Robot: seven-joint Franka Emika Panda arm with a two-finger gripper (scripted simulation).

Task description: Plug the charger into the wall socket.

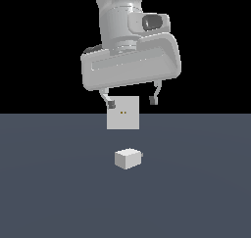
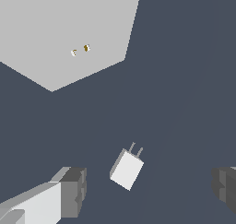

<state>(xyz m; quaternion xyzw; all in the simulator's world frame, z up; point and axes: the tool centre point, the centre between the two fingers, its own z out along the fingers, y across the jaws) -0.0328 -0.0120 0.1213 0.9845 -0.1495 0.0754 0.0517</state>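
The charger [image 1: 128,158] is a small off-white block lying on the dark floor, its tiny prongs poking out toward the exterior view's right. In the wrist view the charger [image 2: 126,169] lies between the two fingers, prongs pointing up and to the right, past the right side of the wall socket [image 2: 69,29]. The wall socket [image 1: 123,113] is a flat light-grey square plate standing upright behind the block, with two tiny yellowish holes near its centre. My gripper [image 1: 132,103] hangs open well above the charger, in front of the plate's upper part, with nothing between its fingers [image 2: 71,191].
The dark grey floor [image 1: 49,183] spreads around both things, with black background behind.
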